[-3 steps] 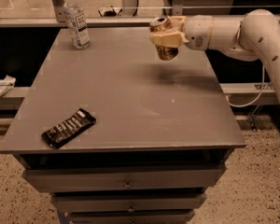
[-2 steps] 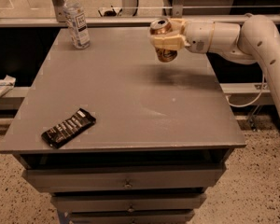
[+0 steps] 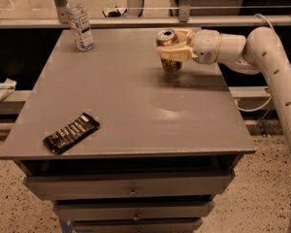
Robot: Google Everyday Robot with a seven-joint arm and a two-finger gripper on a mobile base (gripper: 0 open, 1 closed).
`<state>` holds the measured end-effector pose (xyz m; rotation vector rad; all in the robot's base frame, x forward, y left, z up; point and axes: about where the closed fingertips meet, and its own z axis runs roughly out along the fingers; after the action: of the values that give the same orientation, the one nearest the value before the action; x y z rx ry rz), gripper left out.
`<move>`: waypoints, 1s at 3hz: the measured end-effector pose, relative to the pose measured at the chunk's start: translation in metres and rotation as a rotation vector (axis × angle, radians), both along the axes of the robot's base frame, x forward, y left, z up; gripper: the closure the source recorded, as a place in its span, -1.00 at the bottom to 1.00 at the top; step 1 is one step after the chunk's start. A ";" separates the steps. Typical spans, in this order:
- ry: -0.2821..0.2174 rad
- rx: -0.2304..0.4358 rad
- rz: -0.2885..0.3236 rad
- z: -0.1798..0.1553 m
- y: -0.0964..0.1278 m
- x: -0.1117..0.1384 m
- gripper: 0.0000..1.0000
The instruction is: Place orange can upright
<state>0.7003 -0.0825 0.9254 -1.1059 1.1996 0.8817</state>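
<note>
Clamping the orange can (image 3: 171, 65) between its fingers, the gripper (image 3: 174, 45) is reaching in from the right over the table's (image 3: 136, 115) far right area. The can is sitting upright, its base possibly touching the surface. A clear bottle (image 3: 80, 21) is standing at the far left corner.

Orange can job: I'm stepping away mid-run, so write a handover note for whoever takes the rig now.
Gripper: shut on the orange can, over the far right of the table.
Can: upright, low; contact with the tabletop cannot be told.
Done: can gripped, held upright.
Left: set it down, release, withdraw.
Also there: clear bottle far left, dark wrapper near left.
</note>
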 end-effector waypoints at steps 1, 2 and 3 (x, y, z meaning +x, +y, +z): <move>0.013 0.034 0.018 -0.012 -0.002 0.001 1.00; 0.048 0.079 0.014 -0.022 -0.007 0.003 1.00; 0.070 0.094 0.010 -0.025 -0.009 0.004 0.53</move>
<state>0.7046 -0.0917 0.9002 -1.0137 1.1988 0.9814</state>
